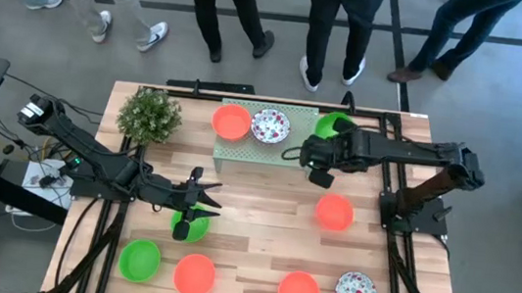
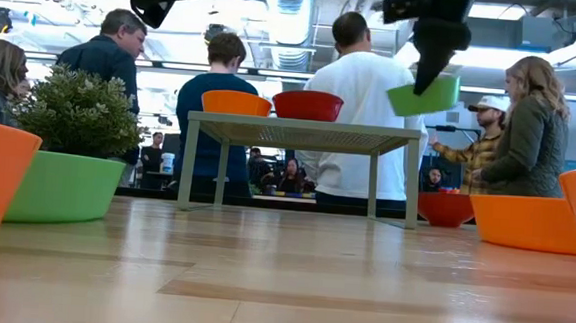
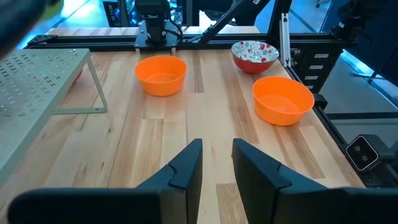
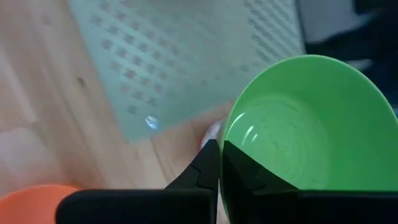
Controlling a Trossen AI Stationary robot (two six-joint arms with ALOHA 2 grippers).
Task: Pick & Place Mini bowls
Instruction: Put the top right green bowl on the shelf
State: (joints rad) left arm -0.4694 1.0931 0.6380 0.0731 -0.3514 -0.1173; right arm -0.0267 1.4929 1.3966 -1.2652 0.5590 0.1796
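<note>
- Green mini bowl (image 4: 311,137): we find it pinched by its rim in the right gripper (image 4: 219,163), jaws closed on the thin wall, carried tilted in the air beside the pale green mesh rack (image 1: 242,142), at its end.
- Handling, as we judge it: light, stiff, smooth plastic; a rim pinch suits it, though it may swing or slip.
- On the rack, away from that gripper: an orange bowl (image 1: 231,121) and a floral-speckled bowl (image 1: 270,126).
- Left gripper (image 1: 203,202): fingers partly open, holding nothing, high above another green bowl (image 1: 188,225).
- Further orange, green and speckled bowls lie about the wooden table (image 1: 264,206).
</note>
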